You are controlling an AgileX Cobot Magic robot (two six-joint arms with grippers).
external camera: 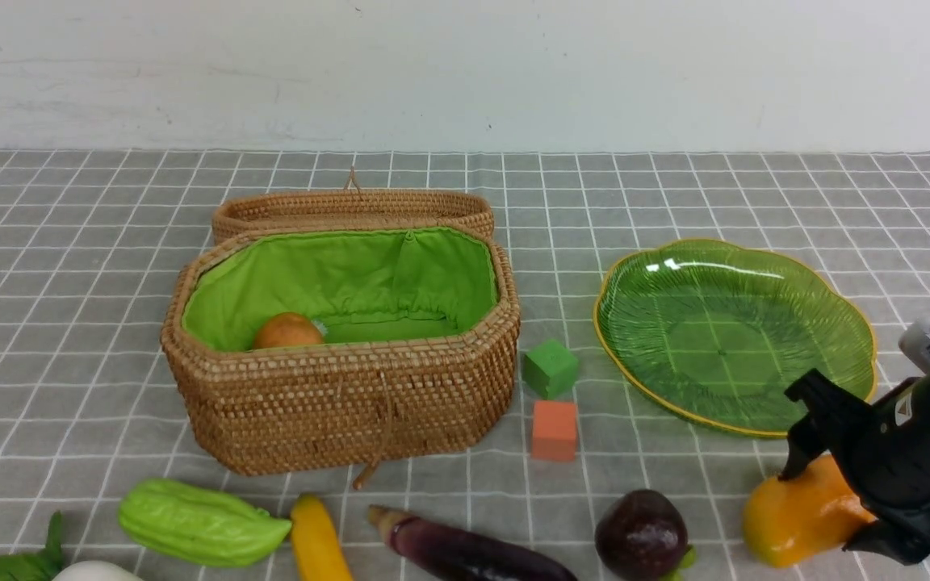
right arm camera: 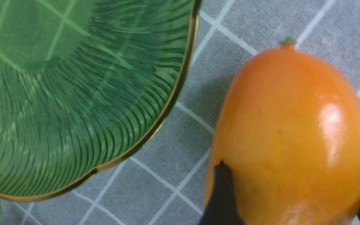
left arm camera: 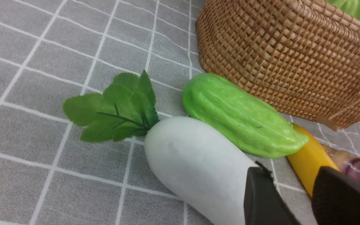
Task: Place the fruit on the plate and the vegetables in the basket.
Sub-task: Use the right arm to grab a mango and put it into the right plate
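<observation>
Right end effector (external camera: 828, 505) straddles the mango (right arm camera: 292, 125), one finger on each flank. The wrist view shows contact on one side, but I cannot tell whether the squeeze is firm. The mango sits on the counter (external camera: 69, 323), just beside the plate (external camera: 731, 331) and clear of its yellow rim; the plate holds nothing.

Moving outward, the mangosteen (external camera: 643, 537) lies near the mango on its left, then the eggplant (external camera: 465, 553) and the banana (external camera: 320, 541). The gourd (external camera: 198, 523) touches the banana's tip, and the radish (left arm camera: 195, 168) lies against the gourd at the near left corner. All of these are on the counter in front of the basket (external camera: 336, 403). Only the round brown-orange vegetable (external camera: 287, 331) is inside, on the green lining. By my reckoning one piece of seven is home — three fruit and three vegetables remain, and the mango is the one in hand.

Two small cubes, green (external camera: 550, 367) and orange (external camera: 554, 430), stand between basket and plate. I leave them alone. The woven lid (external camera: 352, 210) rests behind the basket.

My right arm comes in low from the near right corner, wrist pitched down over the mango. The left arm is out of the front view. Its end effector (left arm camera: 295, 203) hangs over the radish's blunt end, fingers apart with nothing between them.
</observation>
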